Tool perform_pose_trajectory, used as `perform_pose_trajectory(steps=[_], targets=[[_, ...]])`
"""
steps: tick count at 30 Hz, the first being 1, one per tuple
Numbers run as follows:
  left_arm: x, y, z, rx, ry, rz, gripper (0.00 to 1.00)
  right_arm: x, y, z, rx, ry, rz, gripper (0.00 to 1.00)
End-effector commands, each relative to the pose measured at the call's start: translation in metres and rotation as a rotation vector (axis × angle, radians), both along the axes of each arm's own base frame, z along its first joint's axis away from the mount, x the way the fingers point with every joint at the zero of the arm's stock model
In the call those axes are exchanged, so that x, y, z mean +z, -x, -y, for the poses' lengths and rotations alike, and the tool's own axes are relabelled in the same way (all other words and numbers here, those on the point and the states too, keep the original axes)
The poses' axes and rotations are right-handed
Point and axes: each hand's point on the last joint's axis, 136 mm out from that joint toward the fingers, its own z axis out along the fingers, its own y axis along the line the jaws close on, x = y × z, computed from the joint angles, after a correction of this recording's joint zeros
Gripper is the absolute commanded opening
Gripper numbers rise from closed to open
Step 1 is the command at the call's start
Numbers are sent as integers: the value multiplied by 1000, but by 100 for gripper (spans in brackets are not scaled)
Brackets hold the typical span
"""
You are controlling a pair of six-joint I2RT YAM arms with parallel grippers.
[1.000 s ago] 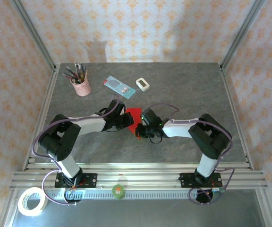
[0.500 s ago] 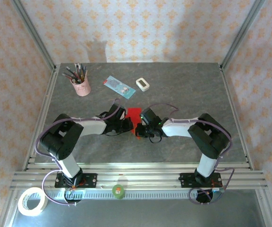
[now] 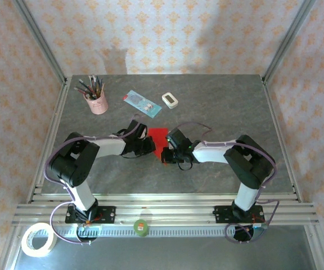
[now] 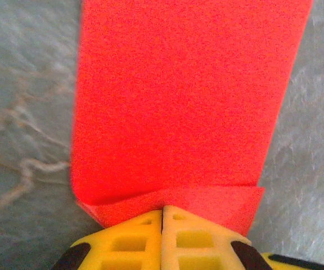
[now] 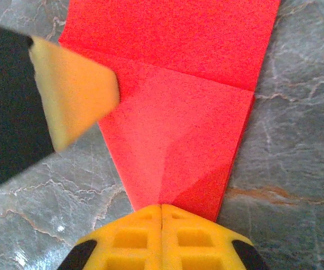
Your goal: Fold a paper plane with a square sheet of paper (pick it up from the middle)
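The left pincer [image 4: 162, 216] is shut, tips touching the edge of the red paper [image 4: 184, 95]. The right pincer [image 5: 161, 212] is shut too, at the paper's narrow folded end. The paper lies flat mid-picture from above. It looks thin, light and easy to crumple, so pinch a loose edge gently. The table [image 3: 224, 107] around has lots of room.

The left pincer [image 4: 162, 210], tips pressed together, overlaps the folded near edge of the red paper [image 4: 184, 95].

The paper [image 3: 157, 136] is bright red, the table [image 3: 224, 107] veined grey, the jaws yellow.
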Motion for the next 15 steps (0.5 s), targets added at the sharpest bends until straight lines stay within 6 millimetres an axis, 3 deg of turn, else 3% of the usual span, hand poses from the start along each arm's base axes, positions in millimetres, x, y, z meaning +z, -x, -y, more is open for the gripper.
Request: perform_pose_trajectory(steps=[1,6,10,12,15], targets=[[-19,-14,-46,95,-121,-19,9,-71,52,94,-20,388,-194,0],[-17,-23,-64,129,-119,-10,10,-66,49,94,12,376,-173,1],[-8,-32,-62,129,-98,26,11,-56,45,82,71,324,-149,4],[0,-37,-58,133,-69,51,12,-44,37,69,87,277,-118,6],[24,-48,-50,150,3,121,15,-4,14,36,85,125,-21,12]])
